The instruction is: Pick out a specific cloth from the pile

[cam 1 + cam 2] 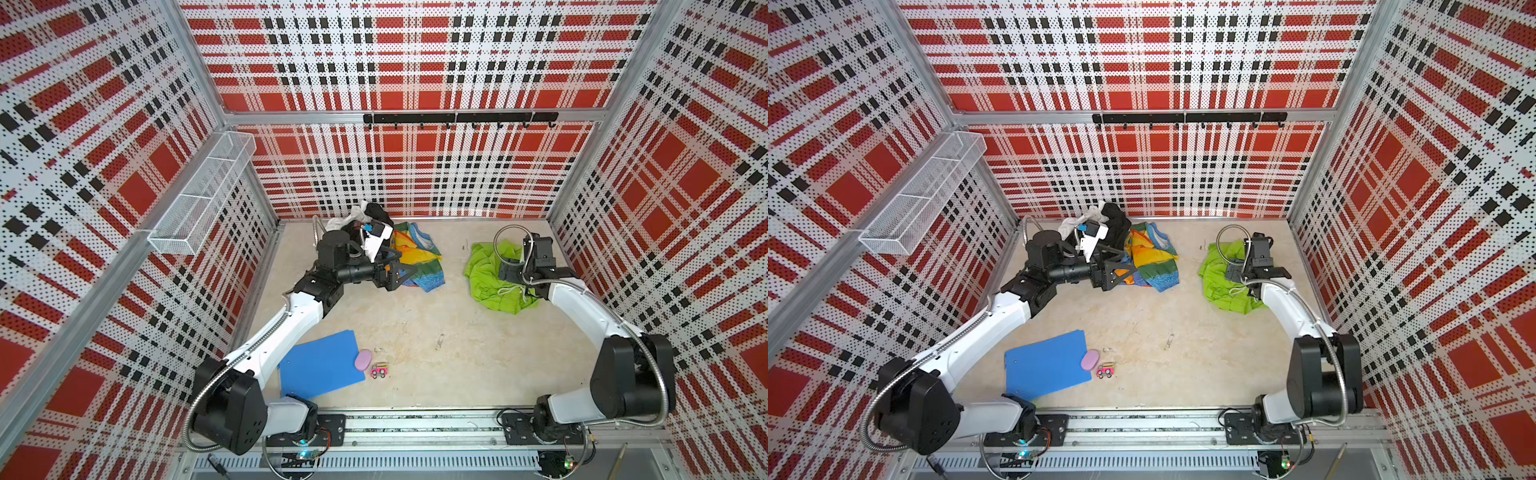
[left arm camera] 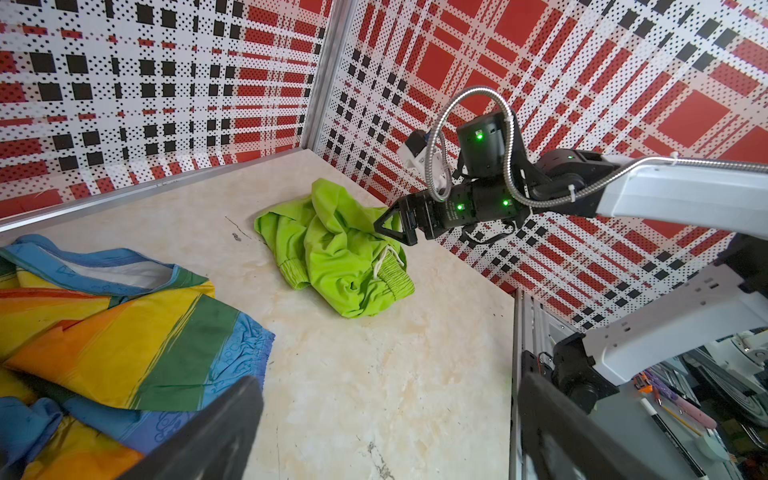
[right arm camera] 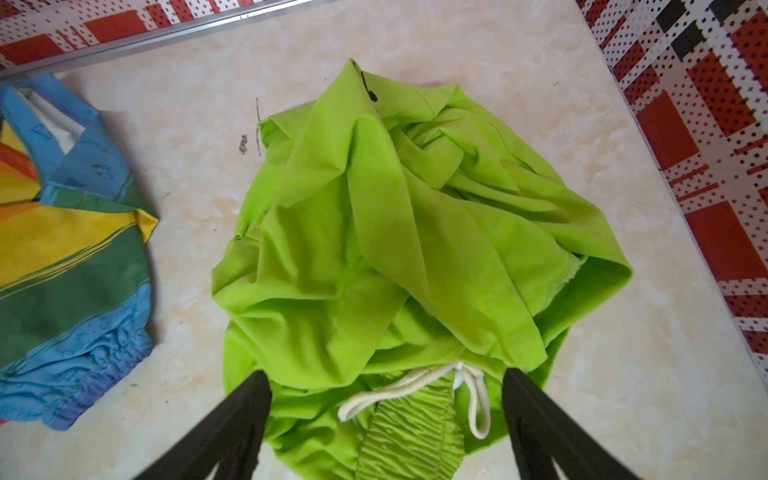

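Note:
The cloth (image 1: 486,278), a crumpled lime-green garment with a pale drawstring (image 3: 415,386), lies by itself on the right of the table, apart from the pile (image 1: 374,220). My right gripper (image 3: 384,378) hangs just above it, open. Its fingers stand wide on either side of the ribbed waistband and grip nothing. In the left wrist view the right gripper (image 2: 388,226) shows at the cloth's (image 2: 332,249) upper edge. My left gripper (image 1: 405,264) is open and empty over bare table, beside the rainbow-striped cloth (image 1: 419,257) at the pile's near side.
White and black garments (image 1: 1100,216) bunch against the back wall behind the left wrist. A blue board (image 1: 320,365), a pink oval (image 1: 363,359) and a small toy car (image 1: 379,370) lie near the front left. A wire basket (image 1: 203,195) hangs on the left wall.

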Available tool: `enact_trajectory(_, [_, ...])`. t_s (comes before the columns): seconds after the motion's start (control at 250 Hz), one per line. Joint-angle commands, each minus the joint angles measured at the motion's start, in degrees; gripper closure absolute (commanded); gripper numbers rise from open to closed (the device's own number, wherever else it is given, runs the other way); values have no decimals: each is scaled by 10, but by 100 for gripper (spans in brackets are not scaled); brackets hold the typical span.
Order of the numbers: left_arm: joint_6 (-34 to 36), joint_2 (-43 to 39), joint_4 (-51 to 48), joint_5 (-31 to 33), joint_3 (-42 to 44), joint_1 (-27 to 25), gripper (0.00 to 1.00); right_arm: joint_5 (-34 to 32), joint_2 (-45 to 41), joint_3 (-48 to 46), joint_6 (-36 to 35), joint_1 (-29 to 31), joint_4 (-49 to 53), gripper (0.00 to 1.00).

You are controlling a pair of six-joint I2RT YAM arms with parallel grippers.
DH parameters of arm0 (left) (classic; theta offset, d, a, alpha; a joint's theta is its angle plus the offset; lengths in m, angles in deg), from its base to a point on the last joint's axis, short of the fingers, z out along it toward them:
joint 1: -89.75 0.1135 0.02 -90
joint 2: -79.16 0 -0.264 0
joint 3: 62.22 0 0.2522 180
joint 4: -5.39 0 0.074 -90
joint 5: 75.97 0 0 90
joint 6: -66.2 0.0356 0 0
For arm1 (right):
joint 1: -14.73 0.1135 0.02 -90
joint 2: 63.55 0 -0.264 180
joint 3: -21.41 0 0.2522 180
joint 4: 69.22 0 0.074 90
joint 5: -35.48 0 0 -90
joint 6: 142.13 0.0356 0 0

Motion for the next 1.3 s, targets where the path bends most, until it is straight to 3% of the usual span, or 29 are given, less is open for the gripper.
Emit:
enact_trajectory(0.0, [7, -12, -1, 5, -23, -2, 1, 28, -46, -19, -12, 0, -12, 7])
enact_trajectory(0.22, [9, -35, -26, 81, -32, -2, 1, 52, -138, -55, -11, 0, -13, 6])
enact_trajectory(0.36, [8, -50, -66, 169, -31, -1, 1, 94, -195, -79, -10, 0, -24, 5])
enact_trajectory(0.712, [-62, -141, -46, 362, 85, 55, 1, 162, -284, -110, -5, 0, -45, 1])
enact_trajectory(0.88, [-54, -188, -2, 458, 173, 99, 1, 191, -320, -138, 5, 0, -64, 0])
enact_trajectory(1.077, [-4, -213, 172, 523, 318, 143, 1, 187, -331, -152, 22, 0, -75, 0])
enact_trajectory(1.297, [32, -170, 224, 605, 356, 151, 1, 161, -328, -161, 32, 0, -78, 0])
